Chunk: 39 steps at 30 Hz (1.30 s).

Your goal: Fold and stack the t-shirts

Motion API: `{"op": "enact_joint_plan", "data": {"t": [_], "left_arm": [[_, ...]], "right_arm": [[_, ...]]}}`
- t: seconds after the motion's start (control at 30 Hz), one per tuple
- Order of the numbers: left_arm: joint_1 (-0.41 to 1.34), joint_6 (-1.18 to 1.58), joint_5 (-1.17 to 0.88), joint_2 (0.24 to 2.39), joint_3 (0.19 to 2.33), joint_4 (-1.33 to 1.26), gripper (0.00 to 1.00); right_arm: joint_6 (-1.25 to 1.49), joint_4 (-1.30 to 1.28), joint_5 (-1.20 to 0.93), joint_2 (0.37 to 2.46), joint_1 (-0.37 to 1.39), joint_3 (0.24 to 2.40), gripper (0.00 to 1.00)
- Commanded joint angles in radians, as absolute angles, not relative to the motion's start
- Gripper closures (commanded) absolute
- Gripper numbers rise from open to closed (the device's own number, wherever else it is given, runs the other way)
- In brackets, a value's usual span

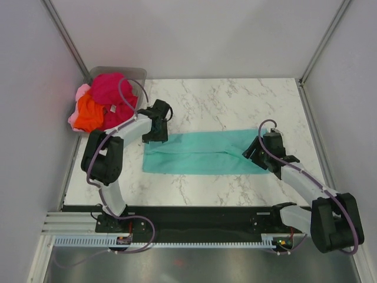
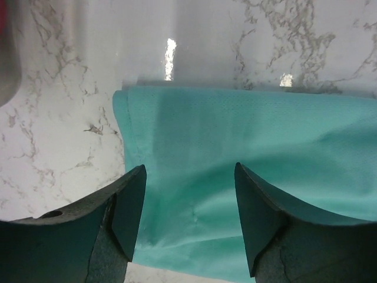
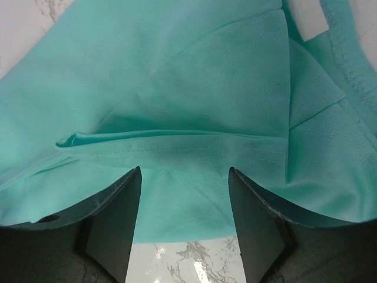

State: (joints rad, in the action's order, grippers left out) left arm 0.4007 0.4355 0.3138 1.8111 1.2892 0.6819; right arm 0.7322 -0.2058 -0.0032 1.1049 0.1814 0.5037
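A teal t-shirt (image 1: 200,153) lies folded into a long strip across the middle of the marble table. My left gripper (image 1: 154,137) hovers open over its left end, and the left wrist view shows teal cloth (image 2: 247,147) lying flat between and beyond the spread fingers. My right gripper (image 1: 259,154) stands open over the right end, where the right wrist view shows folded layers and a hem of the teal t-shirt (image 3: 194,100) with nothing pinched. The magenta t-shirt (image 1: 112,94), orange t-shirt (image 1: 89,113) and a bit of pink t-shirt (image 1: 79,94) are heaped at the back left.
A clear plastic bin (image 1: 132,73) holds the heap in the back left corner. Grey walls close in the table (image 1: 235,100) on three sides. A black rail (image 1: 194,215) with the arm bases runs along the near edge.
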Motion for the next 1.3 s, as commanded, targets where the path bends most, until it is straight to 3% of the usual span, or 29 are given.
{"op": "enact_joint_plan", "data": {"t": [0.0,0.13,0.37,0.63,0.83,0.97,1.13,1.27], "left_arm": [[0.405,0.502,0.324,1.845,1.293,0.664,0.32],[0.411,0.549,0.311,1.882,1.255,0.664,0.33],[0.508,0.627,0.187,1.844,1.097,0.598,0.34],[0.65,0.806,-0.035,1.761,0.865,0.448,0.34],[0.873,0.981,-0.201,1.732,0.79,0.324,0.32],[0.96,1.046,-0.238,1.639,0.743,0.331,0.31],[1.011,1.06,-0.149,1.45,0.718,0.502,0.31],[1.034,1.046,-0.091,1.329,0.764,0.644,0.3]], "right_arm": [[0.787,-0.144,0.034,1.167,0.199,0.514,0.31],[0.788,-0.143,0.122,1.3,0.196,0.557,0.26],[0.753,-0.133,0.086,1.767,0.111,0.848,0.27],[0.681,-0.3,0.115,2.233,0.159,1.579,0.3],[0.615,-0.371,-0.058,2.67,0.21,2.162,0.32],[0.598,-0.342,-0.092,2.747,0.225,2.304,0.29],[0.572,-0.296,-0.087,2.737,0.227,2.289,0.26],[0.539,-0.229,-0.224,2.72,0.227,2.298,0.22]]}}
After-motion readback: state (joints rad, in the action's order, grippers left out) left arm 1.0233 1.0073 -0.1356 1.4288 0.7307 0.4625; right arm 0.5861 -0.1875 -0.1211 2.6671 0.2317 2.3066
